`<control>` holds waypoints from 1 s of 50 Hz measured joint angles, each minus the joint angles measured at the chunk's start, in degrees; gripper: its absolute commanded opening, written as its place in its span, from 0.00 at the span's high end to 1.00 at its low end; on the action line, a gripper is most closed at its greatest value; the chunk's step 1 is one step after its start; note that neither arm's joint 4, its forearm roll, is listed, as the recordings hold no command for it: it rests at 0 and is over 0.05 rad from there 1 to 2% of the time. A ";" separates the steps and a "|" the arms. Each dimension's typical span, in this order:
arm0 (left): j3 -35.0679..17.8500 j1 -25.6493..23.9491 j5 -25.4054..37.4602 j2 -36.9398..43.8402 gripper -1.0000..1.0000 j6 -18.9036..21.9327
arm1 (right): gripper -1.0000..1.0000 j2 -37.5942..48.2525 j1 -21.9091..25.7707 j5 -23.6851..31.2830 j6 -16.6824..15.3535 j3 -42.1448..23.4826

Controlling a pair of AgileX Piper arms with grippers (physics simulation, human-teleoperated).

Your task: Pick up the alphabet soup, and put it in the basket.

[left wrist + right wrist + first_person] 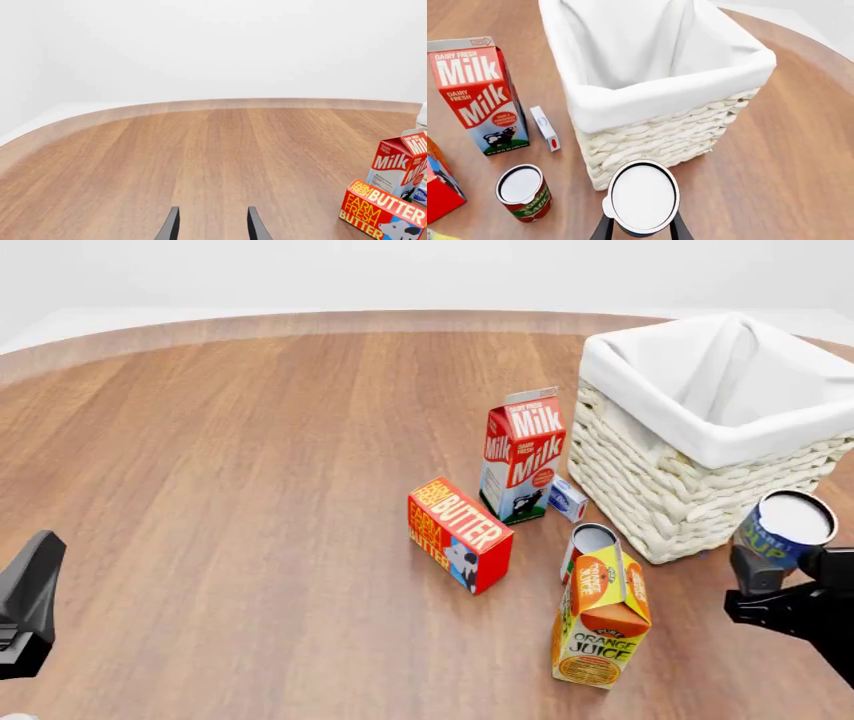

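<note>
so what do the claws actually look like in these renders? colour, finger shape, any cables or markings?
Both are plain matte black. The left claw shows two thin, blade-like fingers tapering to points; in the front view it is a dark angular wedge. The right claw has blocky, faceted black housing, with the same slim dark fingers in its wrist view. No cables, logos or markings are visible.

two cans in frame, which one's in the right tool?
The alphabet soup, blue label, held off the table in the right tool beside the basket. The red-labelled can stands on the table.

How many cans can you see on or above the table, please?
2. The soup can is held in the right gripper near the basket; a smaller red can stands between basket and juice carton.
</note>
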 measured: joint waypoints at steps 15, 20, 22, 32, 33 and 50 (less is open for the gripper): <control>0.00 0.00 0.00 0.00 0.00 0.00 | 1.00 -4.78 0.27 3.00 -0.98 -0.10; 0.00 0.00 0.00 0.00 0.00 0.00 | 1.00 -6.32 0.50 4.44 -1.32 -0.64; 0.00 0.00 0.00 0.00 0.00 0.00 | 1.00 -7.03 0.61 5.24 -1.47 -1.04; 0.00 0.00 0.00 0.00 0.00 0.00 | 1.00 -11.14 1.06 10.24 -2.39 -3.63; 0.00 0.00 0.00 0.00 0.00 0.00 | 1.00 -11.48 1.11 10.67 -2.47 -3.88; 0.00 0.00 0.00 0.00 0.00 0.00 | 1.00 -14.97 1.94 16.15 -3.57 -7.66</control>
